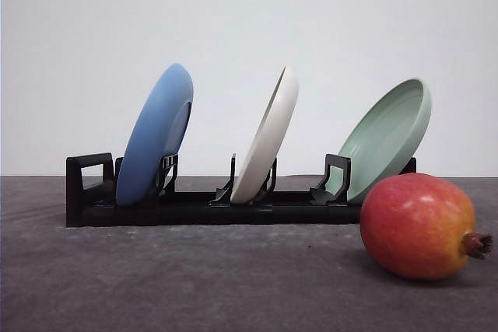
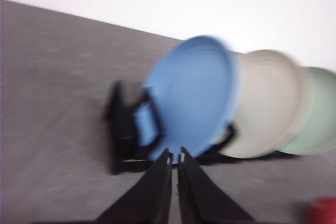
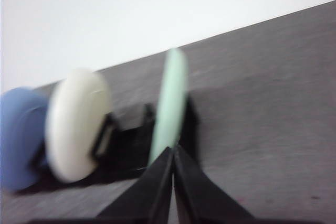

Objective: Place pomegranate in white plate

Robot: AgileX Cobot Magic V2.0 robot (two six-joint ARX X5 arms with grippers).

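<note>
From the front camera I see the pomegranate (image 1: 418, 227) lying on the grey table (image 1: 194, 285) at about four o'clock in the frame, resting on its side with its brown crown nub pointing toward three o'clock. It sits just in front of the right end of a black dish rack (image 1: 194, 204), close to it; I cannot tell whether the two touch.

The rack holds three plates on edge, each leaning toward one o'clock. The blue plate (image 1: 156, 136) stands in the slot at nine o'clock, the white plate (image 1: 267, 138) is in the middle slot, and the pale green plate (image 1: 387, 136) is at the three o'clock end, directly behind and above the fruit. The white plate is well apart from the pomegranate, with the green plate between them along the rack.

My left gripper (image 2: 174, 158) shows in the left wrist view with its two black fingers drawn nearly together, only a thin slit between the tips, and nothing held. It points at the lower edge of the blue plate. A blurred red patch at that picture's five o'clock corner appears to be the pomegranate.

My right gripper (image 3: 173, 150) shows in the right wrist view with fingers pressed together to a point, holding nothing, aimed at the edge-on green plate. Both wrist pictures are motion-blurred.
</note>
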